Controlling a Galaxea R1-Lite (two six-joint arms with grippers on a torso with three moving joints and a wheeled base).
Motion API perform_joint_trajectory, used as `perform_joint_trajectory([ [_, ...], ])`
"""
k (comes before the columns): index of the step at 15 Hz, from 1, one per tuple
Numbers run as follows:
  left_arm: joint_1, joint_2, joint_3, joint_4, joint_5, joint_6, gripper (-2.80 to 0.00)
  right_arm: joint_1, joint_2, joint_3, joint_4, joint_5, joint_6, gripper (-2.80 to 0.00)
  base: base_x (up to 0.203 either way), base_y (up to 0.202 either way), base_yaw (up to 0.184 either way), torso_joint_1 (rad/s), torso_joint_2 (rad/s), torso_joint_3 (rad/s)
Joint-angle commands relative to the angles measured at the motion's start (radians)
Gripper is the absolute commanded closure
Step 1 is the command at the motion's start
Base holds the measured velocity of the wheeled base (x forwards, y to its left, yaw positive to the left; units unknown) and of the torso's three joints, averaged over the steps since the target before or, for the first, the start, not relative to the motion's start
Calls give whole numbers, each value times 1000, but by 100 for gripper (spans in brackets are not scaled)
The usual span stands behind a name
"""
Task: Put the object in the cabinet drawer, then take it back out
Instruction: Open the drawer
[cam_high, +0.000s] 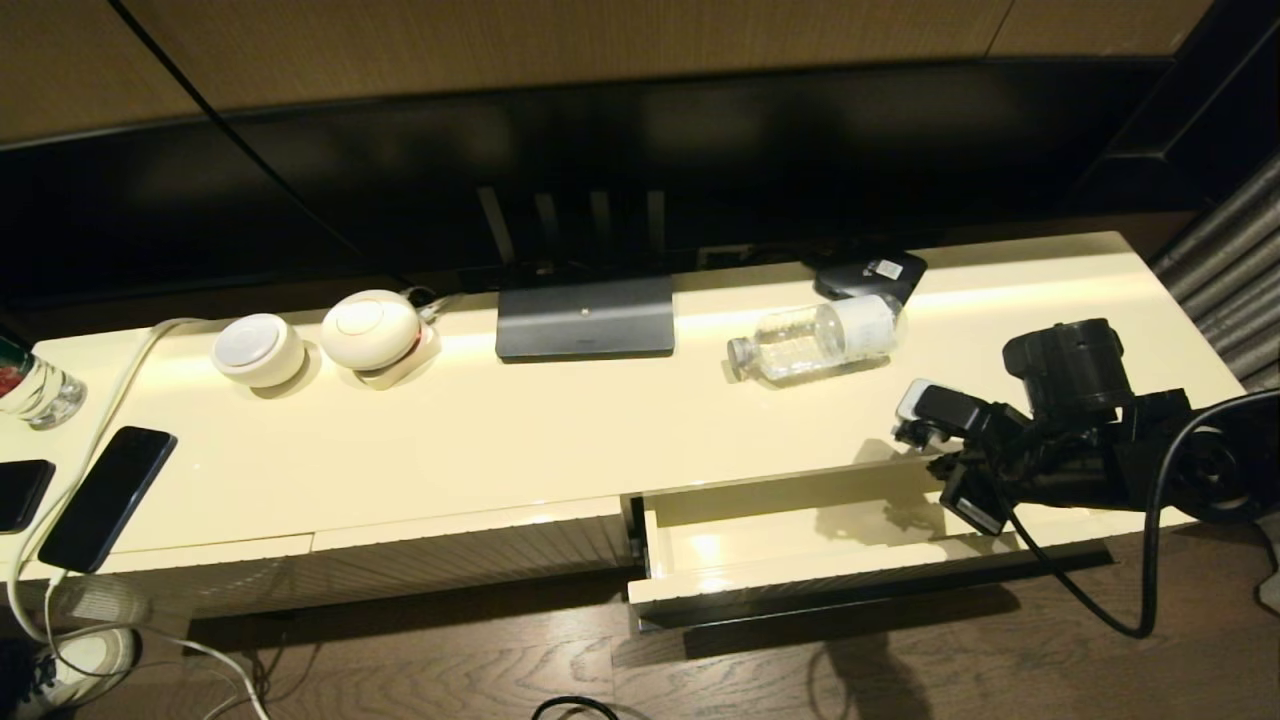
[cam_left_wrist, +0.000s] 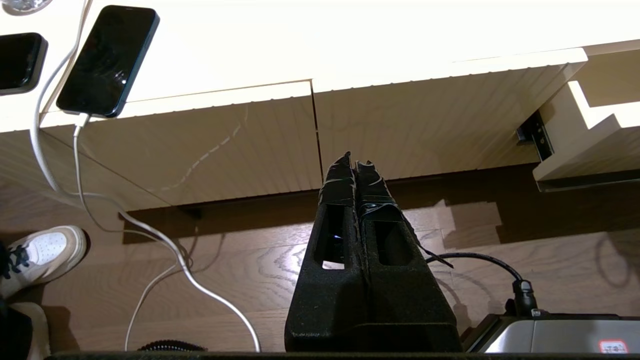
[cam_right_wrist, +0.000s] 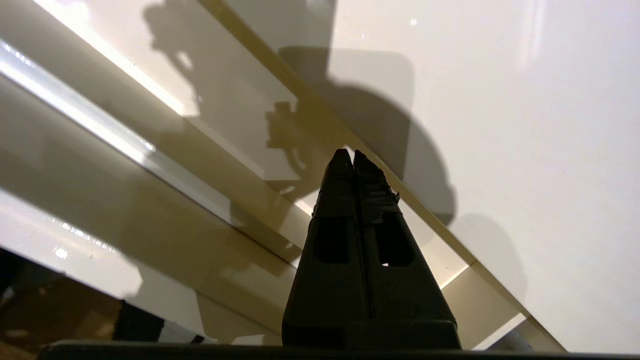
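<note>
Your bottle (cam_high: 815, 340) is one small clear plastic one, pale cap, white label, lying on its side on the cabinet top (cam_high: 500, 440), behind the one open drawer (cam_high: 800, 545). Your right gripper (cam_right_wrist: 353, 156) hangs over the drawer pinched together, holding nothing; the left gripper (cam_left_wrist: 354, 161), parked low, is likewise pressed together. You have two phones (cam_high: 105, 497) at left.

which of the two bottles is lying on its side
The clear plastic water bottle on the cabinet top behind the open drawer lies on its side. The red-labelled glass bottle at the far left stands upright.
</note>
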Motion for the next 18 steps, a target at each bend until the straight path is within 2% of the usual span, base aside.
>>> perform_joint_trajectory([
  [1, 2, 1, 3, 0, 0, 0, 0, 0, 36, -33, -1, 0, 27, 0, 0, 0, 0, 0, 0, 0],
  [3, 0, 1, 3, 0, 0, 0, 0, -1, 57, -62, 1, 2, 99, 0, 0, 0, 0, 0, 0, 0],
  [16, 0, 1, 3, 0, 0, 0, 0, 8, 118, -112, 7, 26, 345, 0, 0, 0, 0, 0, 0, 0],
  [18, 0, 1, 3, 0, 0, 0, 0, 12, 123, -117, 38, 25, 418, 0, 0, 0, 0, 0, 0, 0],
])
